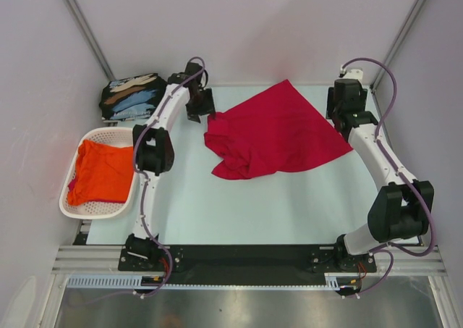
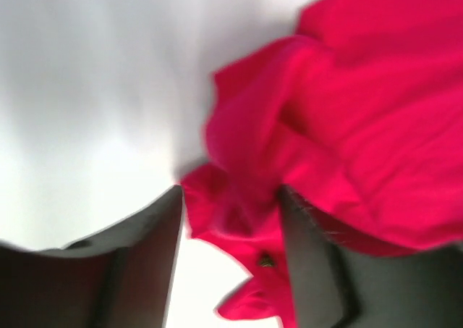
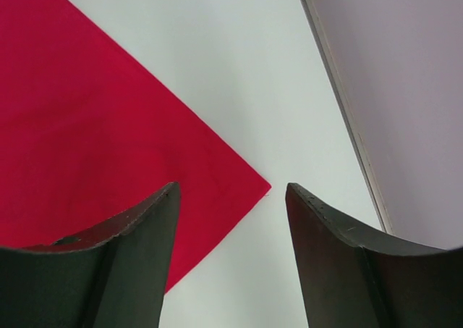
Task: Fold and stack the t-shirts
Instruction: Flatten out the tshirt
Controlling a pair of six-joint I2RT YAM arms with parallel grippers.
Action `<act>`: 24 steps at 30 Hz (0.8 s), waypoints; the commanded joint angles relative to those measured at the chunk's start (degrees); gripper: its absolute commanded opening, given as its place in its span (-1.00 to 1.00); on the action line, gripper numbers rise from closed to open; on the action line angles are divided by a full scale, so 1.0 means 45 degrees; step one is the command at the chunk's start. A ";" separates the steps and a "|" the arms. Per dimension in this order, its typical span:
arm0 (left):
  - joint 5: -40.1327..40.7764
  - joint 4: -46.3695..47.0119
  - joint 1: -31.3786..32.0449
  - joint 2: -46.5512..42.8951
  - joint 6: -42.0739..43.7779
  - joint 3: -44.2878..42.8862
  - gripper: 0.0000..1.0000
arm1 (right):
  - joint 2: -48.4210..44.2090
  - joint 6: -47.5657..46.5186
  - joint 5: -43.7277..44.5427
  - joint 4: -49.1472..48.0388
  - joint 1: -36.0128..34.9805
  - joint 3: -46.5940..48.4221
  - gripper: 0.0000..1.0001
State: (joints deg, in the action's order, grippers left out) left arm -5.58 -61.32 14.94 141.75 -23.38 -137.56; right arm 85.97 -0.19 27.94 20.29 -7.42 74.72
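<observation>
Plain crimson red cloth t-shirt lying spread between 2 grippers, left gripper gaping released, bunched shirt edge sitting between its jaws, right gripper hanging released above shirt's pointed corner.

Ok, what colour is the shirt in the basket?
Orange shirt, clearest in the top external view.

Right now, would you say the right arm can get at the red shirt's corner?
Probably yes: the right fingers hang open over the red shirt. Its corner lies flat on the table, with nothing in between.
</observation>
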 commanded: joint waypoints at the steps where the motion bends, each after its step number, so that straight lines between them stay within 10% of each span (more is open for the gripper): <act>1: 0.0810 0.0559 -0.0449 -0.2121 0.0311 0.0677 0.42 | -0.0082 0.0586 -0.0446 0.0236 0.0593 0.0057 0.33; 13: -0.0985 0.3136 -0.0624 -0.6267 0.0371 0.7656 0.70 | 0.1460 0.2033 -0.4057 0.1643 0.2723 0.0466 0.35; 24: -0.2976 0.2593 -0.0527 -0.1235 -0.0606 0.2311 0.68 | 0.5463 0.1936 -0.4920 0.3536 0.1747 0.6144 0.31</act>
State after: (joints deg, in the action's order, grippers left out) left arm -14.17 -49.36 12.08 129.67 -24.36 -117.08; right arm 107.98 8.95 7.44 32.93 2.35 93.78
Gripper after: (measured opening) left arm 0.843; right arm 0.656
